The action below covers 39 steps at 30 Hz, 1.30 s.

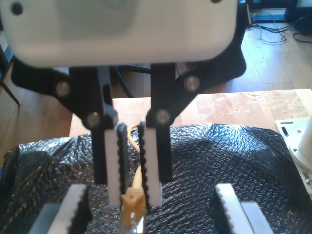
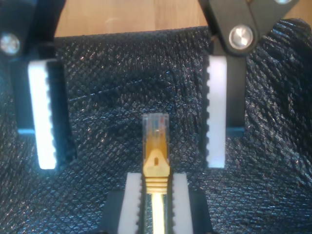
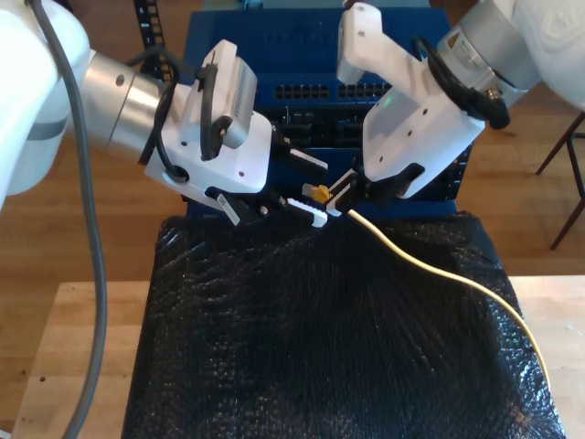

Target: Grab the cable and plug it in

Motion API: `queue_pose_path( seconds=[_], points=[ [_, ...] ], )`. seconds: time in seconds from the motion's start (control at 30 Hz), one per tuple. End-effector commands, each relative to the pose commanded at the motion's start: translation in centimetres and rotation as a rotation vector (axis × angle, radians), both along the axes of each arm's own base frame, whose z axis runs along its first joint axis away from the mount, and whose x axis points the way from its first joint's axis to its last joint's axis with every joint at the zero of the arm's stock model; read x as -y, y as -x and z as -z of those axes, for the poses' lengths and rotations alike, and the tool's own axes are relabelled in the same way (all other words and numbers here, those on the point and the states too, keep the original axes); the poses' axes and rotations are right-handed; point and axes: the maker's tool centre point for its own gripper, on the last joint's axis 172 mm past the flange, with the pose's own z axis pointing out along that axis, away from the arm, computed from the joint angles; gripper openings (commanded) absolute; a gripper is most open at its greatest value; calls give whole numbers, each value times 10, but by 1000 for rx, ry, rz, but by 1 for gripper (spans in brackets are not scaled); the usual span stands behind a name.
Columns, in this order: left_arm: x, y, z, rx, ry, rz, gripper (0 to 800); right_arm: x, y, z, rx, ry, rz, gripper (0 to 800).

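The yellow cable (image 3: 439, 274) runs across the black cover from the exterior view's right up to my second gripper (image 3: 343, 197), which is shut on it just behind the plug. The clear plug (image 2: 155, 126) and its yellow boot (image 2: 156, 165) stick out past my second gripper (image 2: 156, 178). My first gripper (image 3: 311, 187), on the arm at the exterior view's left, faces it and stands wide open, with one of its fingers (image 2: 46, 117) on either side of the plug and not touching it. In the first wrist view, my second gripper (image 1: 130, 195) pinches the boot (image 1: 132, 204).
A blue rack unit (image 3: 311, 91) with rows of ports stands right behind both grippers. Black textured sheeting (image 3: 320, 320) covers the wooden table (image 3: 73, 347). A white arm base (image 1: 297, 141) sits at the table's edge. Loose cables (image 1: 278, 29) lie on the floor.
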Motion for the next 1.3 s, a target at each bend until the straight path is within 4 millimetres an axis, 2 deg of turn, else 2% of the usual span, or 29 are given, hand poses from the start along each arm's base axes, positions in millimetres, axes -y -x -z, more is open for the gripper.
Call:
queue_pose_path(
  seconds=[0.13,0.63,1.07,1.3],
  points=[
    [-1,0,1,-2,0,-1,564,1,-1,-1,3,-1,2,4],
    [-9,-6,1,0,-1,-26,457,3,2,-5,10,-2,1,4],
    [-9,-4,2,-4,1,-19,454,3,3,-4,7,-1,0,4],
    [-9,-2,5,-13,1,-20,393,3,3,-4,8,-1,1,4]
  ],
)
